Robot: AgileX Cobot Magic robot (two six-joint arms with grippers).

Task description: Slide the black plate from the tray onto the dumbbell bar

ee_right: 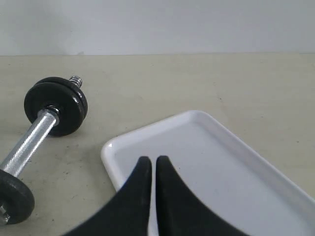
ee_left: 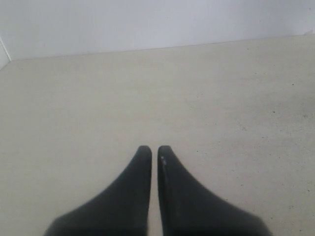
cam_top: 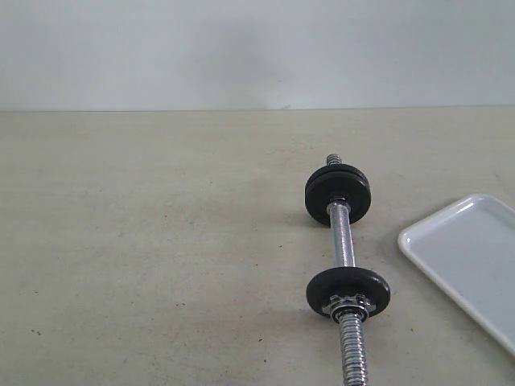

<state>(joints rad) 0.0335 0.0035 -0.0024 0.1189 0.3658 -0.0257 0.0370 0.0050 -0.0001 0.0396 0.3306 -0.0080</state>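
Observation:
The chrome dumbbell bar (cam_top: 344, 237) lies on the table, running from far to near. Two black discs (cam_top: 338, 193) sit together on its far end. A third black disc (cam_top: 348, 291) sits near the front, with a star nut (cam_top: 348, 305) against it. The white tray (cam_top: 467, 257) to the right shows no disc on its visible part. In the right wrist view my right gripper (ee_right: 150, 160) is shut and empty over the tray's (ee_right: 221, 162) corner, with the bar (ee_right: 27, 142) and discs (ee_right: 56, 105) off to one side. My left gripper (ee_left: 154, 150) is shut and empty over bare table.
The beige tabletop (cam_top: 161, 241) stretches left of the bar, and a pale wall (cam_top: 257, 48) stands behind it. The tray runs out of the exterior view at the right edge. Neither arm shows in the exterior view.

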